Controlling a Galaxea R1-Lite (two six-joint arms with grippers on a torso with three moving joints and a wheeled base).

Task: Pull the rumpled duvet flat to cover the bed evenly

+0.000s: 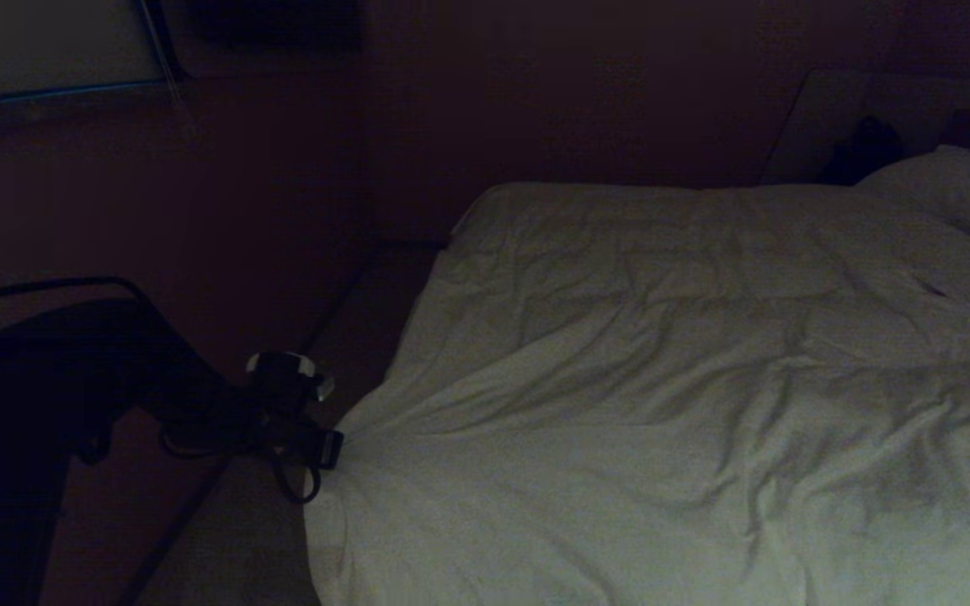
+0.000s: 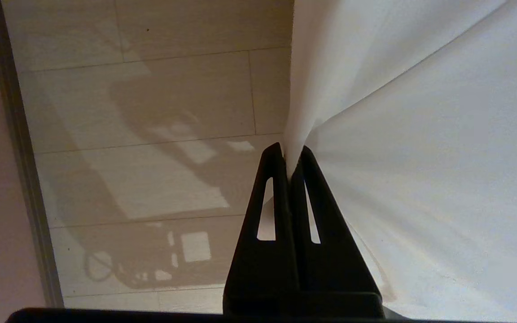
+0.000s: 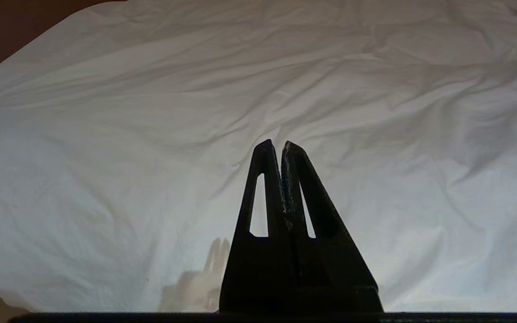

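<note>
- At the bed's left edge, left gripper has its fingers pinched on the duvet hem; wrist view confirms it: both black fingers pressed together with a fold of white cloth clamped between the tips.
- Cloth fans out taut from the pinch point; creases in the head view radiate from that same spot across the cover.
- Duvet lies over the bed, covering what shows of the top; surface creased, heaviest rumpling toward the right near side.
- Pillow sits at the far right corner, its near edge touching the duvet.
- Right gripper is not visible in the head view; its own camera shows fingers closed against each other, holding nothing, hovering above wrinkled duvet.
- Surroundings: pale plank floor beside the bed under the left gripper, with the robot's shadow on it; skirting strip along a wall edge.
- Dark bulk at the left is part of my own arm, details unreadable.
- Light panel top left of the room; cannot tell what it is.
- Dark shape behind the pillow, unidentifiable.
</note>
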